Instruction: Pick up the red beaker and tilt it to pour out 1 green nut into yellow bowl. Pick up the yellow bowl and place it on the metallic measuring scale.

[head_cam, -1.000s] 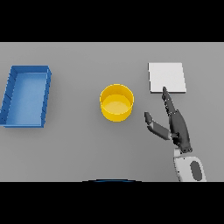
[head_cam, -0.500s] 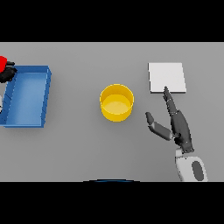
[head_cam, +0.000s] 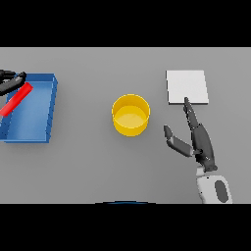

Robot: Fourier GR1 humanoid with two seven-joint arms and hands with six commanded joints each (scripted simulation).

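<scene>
The red beaker (head_cam: 15, 99) hangs tilted at the far left, over the left part of the blue bin (head_cam: 29, 136). My left hand (head_cam: 11, 81) comes in from the left edge, its dark fingers curled at the beaker's upper end. The yellow bowl (head_cam: 130, 115) stands upright in the middle of the table; I make out no nut inside it. The metallic scale (head_cam: 186, 87), a pale square plate, lies at the back right. My right hand (head_cam: 198, 139) rests open right of the bowl, fingers straight and pointing at the scale's near edge, thumb toward the bowl.
The blue bin is a shallow open tray at the table's left side, partly cut off by the view's edge. Grey table surface lies between the bin, the bowl and the scale.
My left hand has come further into view from the left with the red beaker, now tilted over the blue bin. The right hand, the bowl and the scale have not moved.
</scene>
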